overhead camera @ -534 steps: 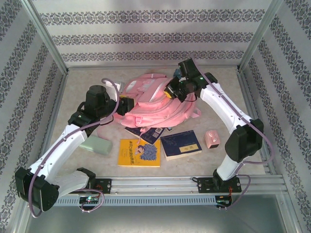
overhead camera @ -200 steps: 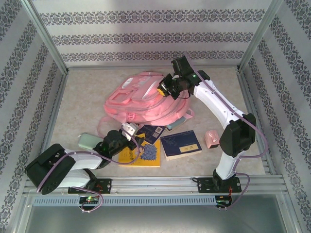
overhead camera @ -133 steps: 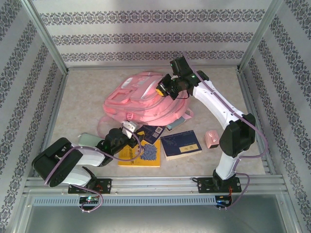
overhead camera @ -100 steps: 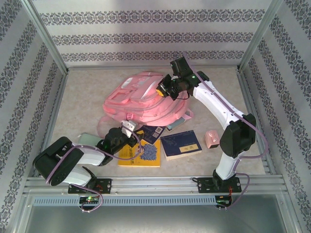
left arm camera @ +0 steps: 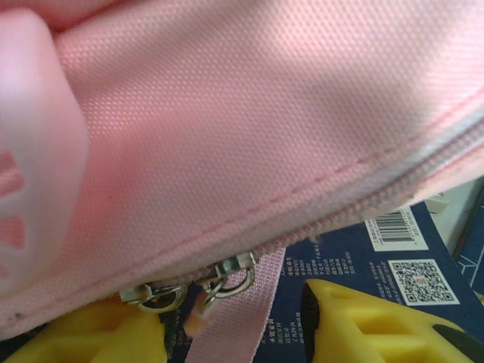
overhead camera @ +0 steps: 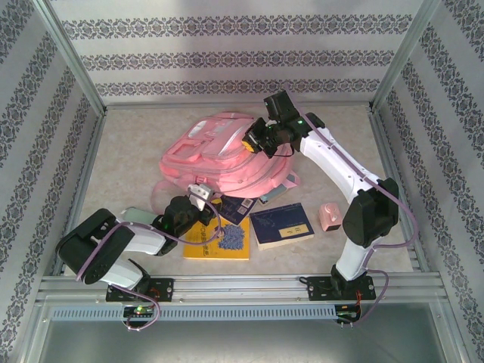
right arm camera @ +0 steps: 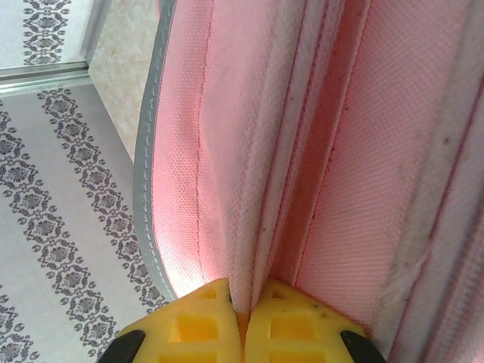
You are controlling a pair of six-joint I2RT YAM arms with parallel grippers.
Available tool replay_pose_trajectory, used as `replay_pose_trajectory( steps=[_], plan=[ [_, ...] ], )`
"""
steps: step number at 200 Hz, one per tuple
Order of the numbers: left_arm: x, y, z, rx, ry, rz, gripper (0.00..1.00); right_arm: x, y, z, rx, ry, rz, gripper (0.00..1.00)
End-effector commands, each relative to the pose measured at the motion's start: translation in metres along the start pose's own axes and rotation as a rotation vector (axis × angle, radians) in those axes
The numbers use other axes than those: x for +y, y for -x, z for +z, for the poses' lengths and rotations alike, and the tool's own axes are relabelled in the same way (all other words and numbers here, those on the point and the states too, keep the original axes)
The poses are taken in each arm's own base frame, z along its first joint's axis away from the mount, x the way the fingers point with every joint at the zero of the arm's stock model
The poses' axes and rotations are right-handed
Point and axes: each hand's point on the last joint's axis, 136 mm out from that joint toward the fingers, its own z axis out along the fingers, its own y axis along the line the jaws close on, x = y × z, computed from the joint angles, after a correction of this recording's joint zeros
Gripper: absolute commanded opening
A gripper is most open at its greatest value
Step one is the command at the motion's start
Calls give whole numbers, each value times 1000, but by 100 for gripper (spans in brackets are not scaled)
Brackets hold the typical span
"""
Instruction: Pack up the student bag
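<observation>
1. The student bag [overhead camera: 215, 155] lies flat on the table [overhead camera: 128, 144] with its front pockets facing up.
2. The right gripper [overhead camera: 252, 141] sits at the bag's far-right edge. In the right wrist view its yellow fingertips are pressed together, clamping a fold of the bag's pink fabric.
3. The left gripper [overhead camera: 199, 195] is low at the bag's near edge. Its yellow fingers [left arm camera: 363, 329] stand wide apart and grasp nothing.
4. In the gap between those fingers, just below the bag's zip seam, hang two metal zip pulls [left arm camera: 227, 276] and a pink webbing strap [left arm camera: 242, 318].
5. A dark blue book [overhead camera: 240, 208], showing a barcode and a QR code, pokes out from under the bag's near edge.
6. A yellow book [overhead camera: 219, 240] lies just on the near side of the bag, with a second blue book [overhead camera: 281, 224] beside it, off the bag's near-right corner.
7. A small pink object [overhead camera: 330, 216] sits further right of the bag, and a pale green pouch [overhead camera: 136, 218] lies off its near-left corner, partly behind the left arm.
</observation>
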Motion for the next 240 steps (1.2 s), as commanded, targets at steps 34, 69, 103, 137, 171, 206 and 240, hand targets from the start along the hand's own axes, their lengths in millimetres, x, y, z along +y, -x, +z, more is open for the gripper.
replay_pose_trajectory(
  steps=[34,69,103,137,171,206,240],
  plan=[
    [19,25,5,-76,77,-19,31,31,-23,-27,35,131,-54,0],
    [19,21,4,-61,72,-23,19,29,-23,-28,27,126,-54,0],
    [10,20,3,-52,20,-61,2,27,-20,-28,5,113,-38,0],
    [2,20,-2,-42,-26,-95,0,25,-19,-25,-25,99,-19,0],
    [-3,26,-10,-48,-59,-128,0,21,-16,-21,-71,74,2,0],
    [-13,29,-17,-39,-95,-164,0,16,-9,-19,-148,53,42,0],
    [-23,30,-22,-32,-129,-209,0,17,-6,-17,-201,49,55,0]
  ],
)
